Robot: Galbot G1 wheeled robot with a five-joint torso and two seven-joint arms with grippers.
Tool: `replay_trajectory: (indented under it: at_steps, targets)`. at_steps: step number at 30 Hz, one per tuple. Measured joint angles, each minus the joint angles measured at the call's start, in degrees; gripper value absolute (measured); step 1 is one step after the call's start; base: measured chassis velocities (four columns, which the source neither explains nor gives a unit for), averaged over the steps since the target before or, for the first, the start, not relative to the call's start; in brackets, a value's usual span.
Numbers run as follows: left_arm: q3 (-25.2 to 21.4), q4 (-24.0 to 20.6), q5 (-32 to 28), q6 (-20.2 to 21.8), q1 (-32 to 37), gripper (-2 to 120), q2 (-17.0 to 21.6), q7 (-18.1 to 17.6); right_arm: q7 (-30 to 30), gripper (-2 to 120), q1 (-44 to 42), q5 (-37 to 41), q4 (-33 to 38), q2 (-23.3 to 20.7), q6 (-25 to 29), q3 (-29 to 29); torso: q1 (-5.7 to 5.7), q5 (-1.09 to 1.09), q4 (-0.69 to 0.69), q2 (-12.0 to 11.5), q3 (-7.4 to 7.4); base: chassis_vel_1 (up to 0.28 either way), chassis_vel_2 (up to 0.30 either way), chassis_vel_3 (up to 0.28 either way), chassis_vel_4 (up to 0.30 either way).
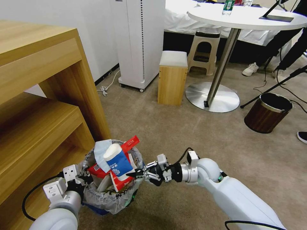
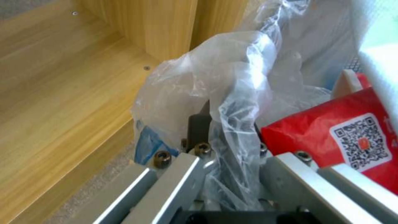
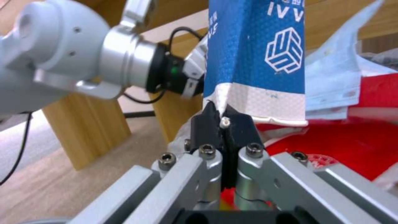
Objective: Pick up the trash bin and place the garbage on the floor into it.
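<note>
The trash bin [image 1: 110, 193], lined with a crinkly clear bag, sits low at the left beside the wooden shelf. It is heaped with garbage: a blue-white paper cup [image 1: 117, 160], red wrappers [image 1: 130, 142] and a blue face mask [image 1: 101, 151]. My left gripper [image 1: 83, 179] is shut on the bin's near-left rim. The left wrist view shows the left gripper [image 2: 226, 130] pinching the bag [image 2: 232, 77] next to a red wrapper [image 2: 327, 137]. My right gripper [image 1: 136, 174] is shut on the cup's lower edge. In the right wrist view the right gripper [image 3: 223, 120] clamps the cup [image 3: 265, 46].
A wooden shelf unit [image 1: 41, 95] walls off the left. Beige carpet floor [image 1: 192, 137] lies open ahead. Farther off stand a wooden stool [image 1: 172, 80], a white appliance [image 1: 140, 41], a round table's steel base [image 1: 212, 97] and a brown wood-grain bin [image 1: 268, 112].
</note>
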Motion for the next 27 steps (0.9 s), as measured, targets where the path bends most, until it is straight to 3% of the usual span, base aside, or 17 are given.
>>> replay_trajectory:
  at_steps: [7, 14, 27]
  targets:
    - [-0.3, -0.8, 0.6, 0.0, 0.8, 0, -0.8, 0.0, 7.1, 6, 3.3, 5.5, -1.3, 2.1, -3.0, -3.9, 0.00, 0.01, 0.01, 0.0, 0.00, 0.000, 0.000, 0.000, 0.000]
    - [-0.3, -1.1, 1.1, 0.0, 1.1, 0, -1.3, 0.1, 11.7, 34, 2.7, 5.9, 1.2, 0.6, -5.4, -4.1, 0.00, 0.01, 0.01, 0.0, 0.00, 0.000, 0.000, 0.000, 0.000]
    - [-0.2, -1.2, 1.4, 0.0, 0.8, 0, -1.3, 0.2, 9.3, 81, -3.5, 0.5, 7.5, -5.2, -5.0, 3.6, 0.00, 0.02, 0.01, 0.0, -0.01, 0.000, 0.000, 0.000, 0.000]
